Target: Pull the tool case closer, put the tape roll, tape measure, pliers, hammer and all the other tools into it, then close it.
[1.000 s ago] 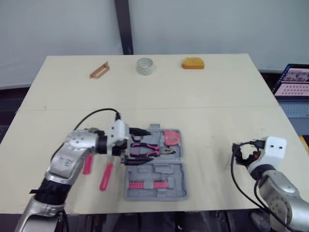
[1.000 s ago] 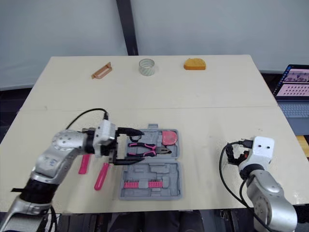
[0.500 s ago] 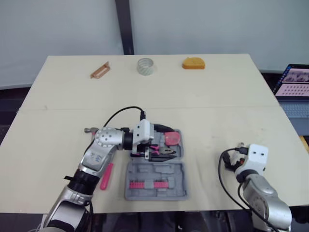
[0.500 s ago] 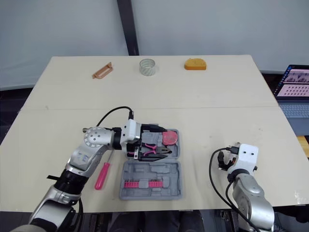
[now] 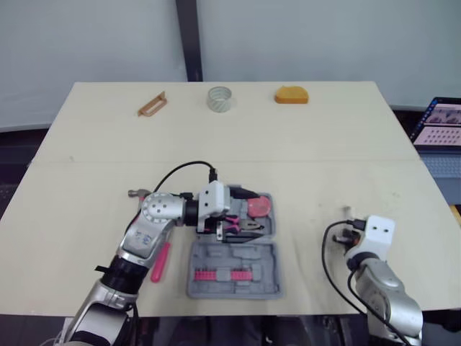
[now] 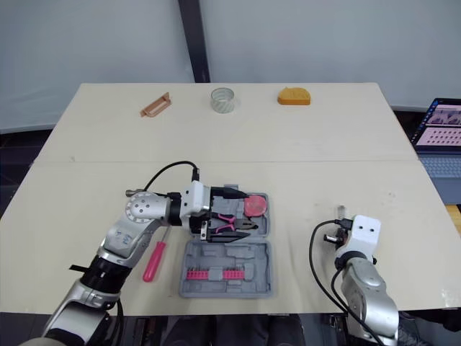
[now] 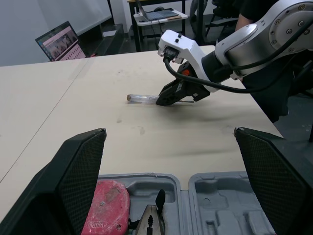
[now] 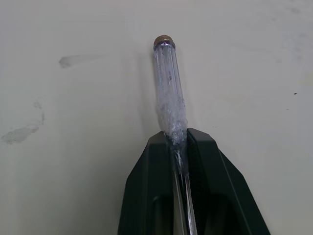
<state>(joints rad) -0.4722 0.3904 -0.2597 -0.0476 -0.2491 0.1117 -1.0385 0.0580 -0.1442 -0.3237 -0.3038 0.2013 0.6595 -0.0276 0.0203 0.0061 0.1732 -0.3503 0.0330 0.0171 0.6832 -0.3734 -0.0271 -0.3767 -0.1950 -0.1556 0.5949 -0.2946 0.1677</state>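
1. At the far left of the pale wooden table [image 5: 324, 137], a flat brown plastic piece [image 5: 150, 104] is seen lying on its own.
2. On the near left, a pink-handled screwdriver [image 5: 160, 261] is laid on the table, just left of the case and beside the left arm.
3. The left gripper [image 5: 234, 213] is held over the far half of the open grey plastic tool case [image 5: 238, 252]. Its two black fingers [image 7: 80, 176] are spread wide, and nothing is held between them.
4. The case is placed in the near middle of the table, with its lid laid flat.
   - A row of pink bits [image 5: 220, 274] is seated in the near half.
   - Pink-handled pliers [image 5: 241, 225] are set in the far half.
   - A pinkish-red rounded block [image 5: 258, 207] is set just to the right of the pliers.
5. A pale translucent tape roll [image 5: 220, 99] is stood at the far edge, near the middle, well apart from the case.
6. An orange dome-shaped object [image 5: 291, 94] is placed to the right of the roll, also at the far edge.
7. On the near right, the right gripper [image 8: 177, 139] is held low at the table, well apart from the case.
   - Its fingers are closed tightly on a slim tool with a clear plastic handle and a brass-coloured cap [image 8: 168, 93].
   - The handle is seen sticking out past the fingertips toward the far side, lying along the table top.
8. A laptop [image 5: 441, 121] with a lit screen is seen beyond the table's right edge.
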